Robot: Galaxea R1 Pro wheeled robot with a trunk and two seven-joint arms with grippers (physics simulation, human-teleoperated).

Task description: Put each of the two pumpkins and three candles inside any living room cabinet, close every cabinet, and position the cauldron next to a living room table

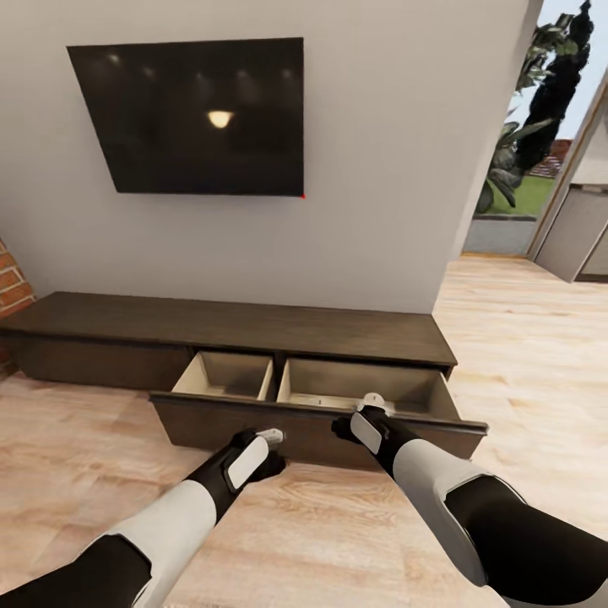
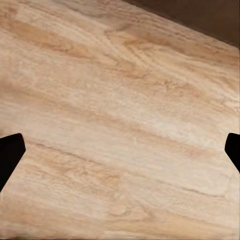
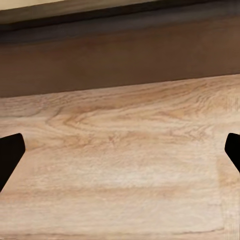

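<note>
The cabinet (image 1: 228, 329), a long, low, dark brown unit, stands on the floor against the pale wall, and one wide drawer (image 1: 321, 414) is pulled out of its right half. Its interior is pale wood, split by a divider into a smaller left compartment and a longer right one; something small and light lies on the bottom of the right compartment (too faint to name). The rest of the cabinet's front, at the left, sits flush.

The right pincer (image 1: 369, 404) is at the upper edge of the drawer front, over the right compartment's near rim. In the right wrist view its two dark fingertips (image 3: 11, 155) stand far apart at the frame's sides with nothing between them, above the plank floor (image 3: 120, 165) and the dark drawer front (image 3: 120, 60).

The left pincer (image 1: 268, 437) is lower, just before the drawer front near its middle. The left wrist view likewise shows the fingertips (image 2: 10, 155) spread wide and empty over the wood floor (image 2: 120, 125), with a dark brown corner of the cabinet at the frame's edge.

Above the cabinet a black television (image 1: 194, 114) hangs on the wall. Red brick (image 1: 10, 287) shows at the far left, and an opening onto greenery (image 1: 528, 160) lies to the right.
</note>
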